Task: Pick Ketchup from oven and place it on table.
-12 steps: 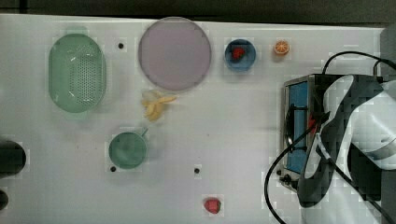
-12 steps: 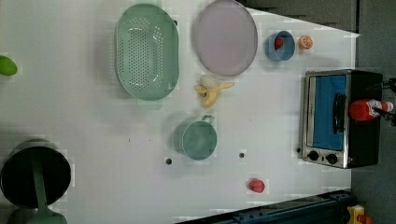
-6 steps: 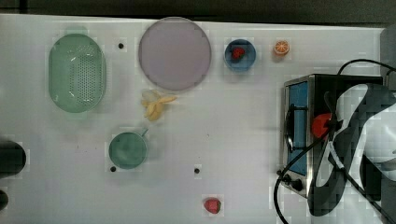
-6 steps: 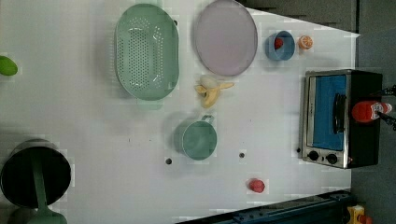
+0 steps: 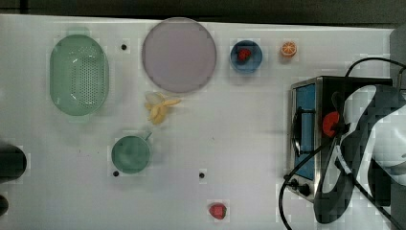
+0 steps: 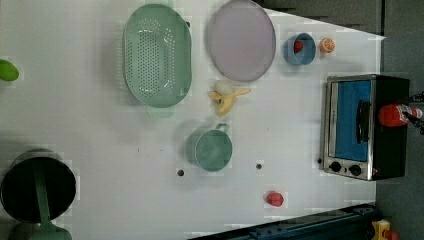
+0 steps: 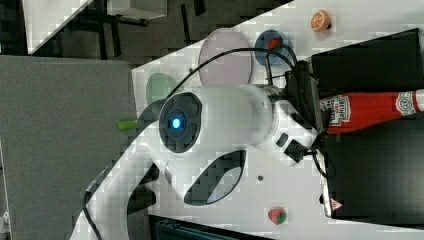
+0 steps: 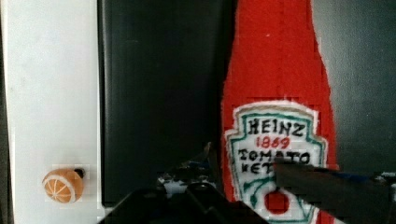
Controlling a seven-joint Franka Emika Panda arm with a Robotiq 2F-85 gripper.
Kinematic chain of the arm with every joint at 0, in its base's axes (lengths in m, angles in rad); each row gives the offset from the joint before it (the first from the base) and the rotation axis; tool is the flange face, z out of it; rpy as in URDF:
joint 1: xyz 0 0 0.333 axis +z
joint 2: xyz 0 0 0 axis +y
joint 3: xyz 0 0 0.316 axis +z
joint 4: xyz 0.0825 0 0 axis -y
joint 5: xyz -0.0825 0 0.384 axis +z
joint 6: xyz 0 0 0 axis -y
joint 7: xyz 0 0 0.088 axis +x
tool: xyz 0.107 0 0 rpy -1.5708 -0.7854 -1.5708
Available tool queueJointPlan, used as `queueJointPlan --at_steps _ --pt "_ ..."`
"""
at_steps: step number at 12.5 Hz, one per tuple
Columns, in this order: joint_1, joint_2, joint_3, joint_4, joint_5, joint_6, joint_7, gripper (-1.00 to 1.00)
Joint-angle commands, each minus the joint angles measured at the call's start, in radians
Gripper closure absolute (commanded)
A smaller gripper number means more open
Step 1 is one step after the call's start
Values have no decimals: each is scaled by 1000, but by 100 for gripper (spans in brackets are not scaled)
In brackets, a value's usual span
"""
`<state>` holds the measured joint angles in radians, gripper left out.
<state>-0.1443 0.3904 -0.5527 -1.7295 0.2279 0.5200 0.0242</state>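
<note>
Right view: Ketchup lies on the black oven above the white table, pincer apparently spread around it.

Floor: plain grey floor lies past the edge of the white table, at the left view's right.
Far edge: a dark strip runs along the top view's top.
Panel: a large flat grey panel stands at the right view's left.
Frame: a dark blue rail lies along the left view's bottom edge, with a yellow-and-red knob near its right end.
Other furniture: a white slab on dark legs stands in the right view's upper left.
Light: even and soft, with faint shadows.
</note>
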Motion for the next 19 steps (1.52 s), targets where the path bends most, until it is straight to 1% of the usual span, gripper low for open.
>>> queueJointPlan --at_steps 1,3,5,6,8,10,13,15,17,19 --pt "33 -85 -2 35 -20 -35 -46 -26" --pt "78 -147 5 57 -79 -73 -63 -26" --pt "135 -217 39 62 -150 -155 -63 -26" --pt "162 -249 66 62 -166 -212 -63 -26" --pt "206 -304 137 61 -168 -321 -63 -26" --pt "236 -338 214 55 -168 -378 -63 -26" --pt "259 -354 317 8 -177 -383 -62 -26" --pt "264 -353 358 -61 -179 -372 -60 -26" --pt "266 -351 379 -148 -179 -297 -56 -26" --pt "266 -350 382 -250 -179 -173 -52 -26"
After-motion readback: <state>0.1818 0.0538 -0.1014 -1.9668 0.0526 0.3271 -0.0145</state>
